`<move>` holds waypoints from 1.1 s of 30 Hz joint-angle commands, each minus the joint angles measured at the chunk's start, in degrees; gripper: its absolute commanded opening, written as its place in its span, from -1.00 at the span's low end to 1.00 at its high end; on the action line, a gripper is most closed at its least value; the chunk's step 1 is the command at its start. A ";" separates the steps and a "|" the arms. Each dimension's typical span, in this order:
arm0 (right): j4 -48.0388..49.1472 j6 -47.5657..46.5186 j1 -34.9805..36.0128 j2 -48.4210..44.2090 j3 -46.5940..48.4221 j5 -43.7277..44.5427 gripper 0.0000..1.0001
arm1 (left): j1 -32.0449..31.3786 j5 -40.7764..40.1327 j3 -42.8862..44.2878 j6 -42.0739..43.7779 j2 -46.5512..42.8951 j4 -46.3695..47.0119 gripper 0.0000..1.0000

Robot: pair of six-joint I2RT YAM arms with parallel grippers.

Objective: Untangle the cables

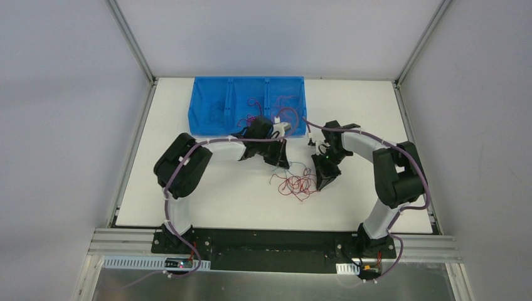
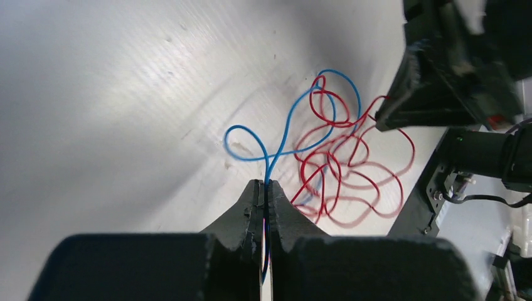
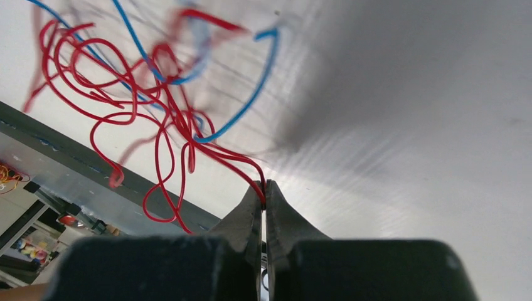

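Left tool (image 2: 265, 188) clenched on a blue cable (image 2: 283, 128) — strand pinched between the fingertips and running out forward, toward the right arm. Right tool (image 3: 265, 187) clenched as well, grasping a red cable (image 3: 233, 158) leaving the tips and climbing into the knot. Rest of the cables (image 1: 298, 184) lying as one loose bundle on the white worktop (image 1: 207, 200), near its middle, between both tools; mostly red loops, with the blue one crossing through them. Judging by this, next move probably a pull apart: long axis of the bundle roughly from one tool to the other, so better to draw away sideways to open the loops. Right tool seemingly nearer to the bundle, almost at its edge — hard to confirm from above, with strands so fine. Behind, a blue bin (image 1: 207, 103) at the far edge of the worktop. No brand, label or readable writing anywhere.
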 commanded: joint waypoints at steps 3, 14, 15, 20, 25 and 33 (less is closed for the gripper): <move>-4.82 -10.04 -7.10 -5.09 -3.68 7.14 -1.00 | 4.39 -0.31 -0.95 12.42 -24.40 -12.19 -1.00; -5.47 -17.21 -15.89 -4.66 -4.94 9.97 -1.00 | 30.88 5.24 11.25 13.06 -38.19 -23.64 -1.00; -5.43 -17.52 -16.17 -4.49 -4.86 9.95 -1.00 | 33.44 5.62 13.46 12.92 -37.81 -23.90 -1.00; -5.95 -17.75 -16.54 -4.15 -4.05 9.39 -1.00 | 43.24 4.08 24.00 14.09 -34.51 -24.12 -1.00; -5.91 -18.34 -16.83 -4.27 -4.73 9.62 -1.00 | 48.12 2.70 32.85 12.67 -28.47 -24.12 -1.00; -8.78 -16.93 -16.96 -5.48 -2.45 2.66 -1.00 | 48.75 2.33 34.64 11.94 -18.85 -20.72 -1.00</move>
